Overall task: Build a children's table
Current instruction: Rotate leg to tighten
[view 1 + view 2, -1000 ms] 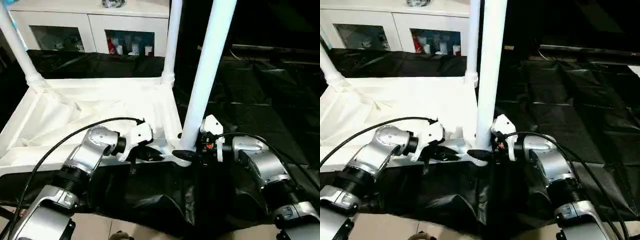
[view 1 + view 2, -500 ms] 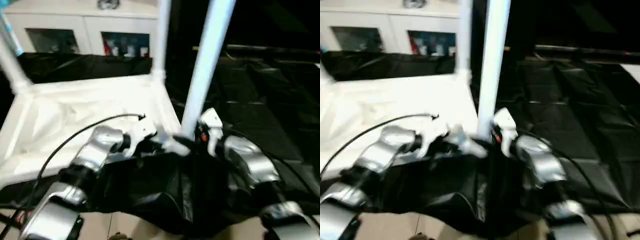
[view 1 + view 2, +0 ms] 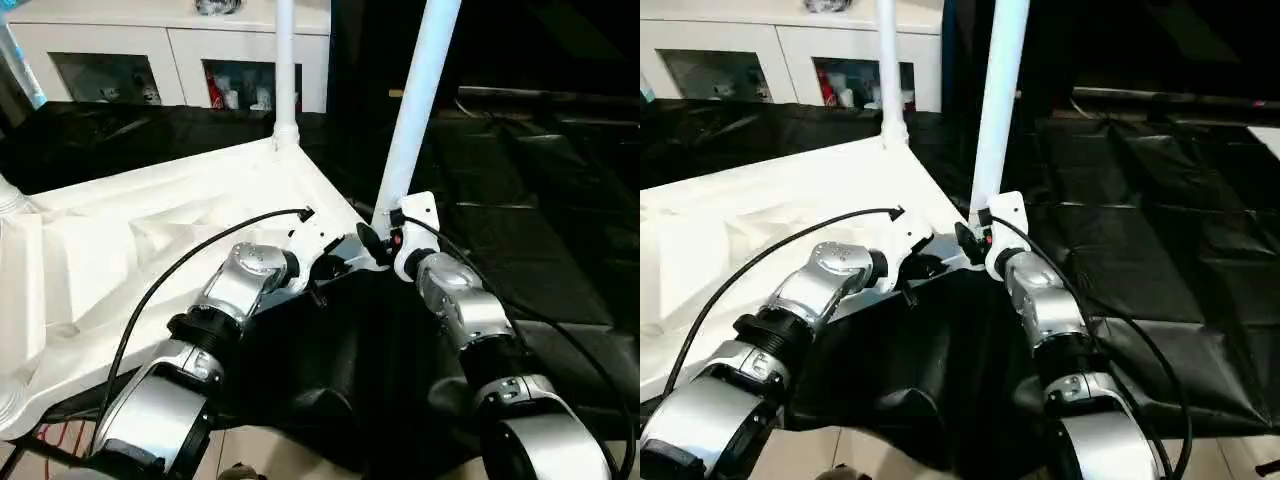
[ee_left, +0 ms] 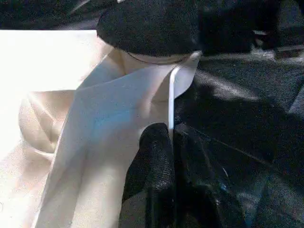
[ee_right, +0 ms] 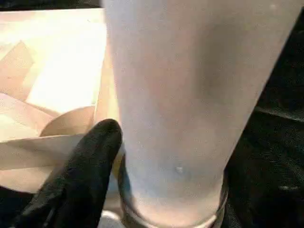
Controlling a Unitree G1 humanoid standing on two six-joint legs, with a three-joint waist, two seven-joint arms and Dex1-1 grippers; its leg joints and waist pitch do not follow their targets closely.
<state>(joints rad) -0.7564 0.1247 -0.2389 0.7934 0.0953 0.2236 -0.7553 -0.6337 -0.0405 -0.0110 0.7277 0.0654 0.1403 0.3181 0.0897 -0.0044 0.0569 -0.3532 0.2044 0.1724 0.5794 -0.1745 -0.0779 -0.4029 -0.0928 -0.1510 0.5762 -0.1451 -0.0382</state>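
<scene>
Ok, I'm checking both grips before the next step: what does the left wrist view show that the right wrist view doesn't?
Left wrist view: the left hand pinches the thin rim of the table top, the edge running between its black fingers. Right wrist view: the leg close up, its thick base seated in a socket, with one black finger of the right hand against it. Shared: the white table top's underside and the black sheet beneath.
</scene>
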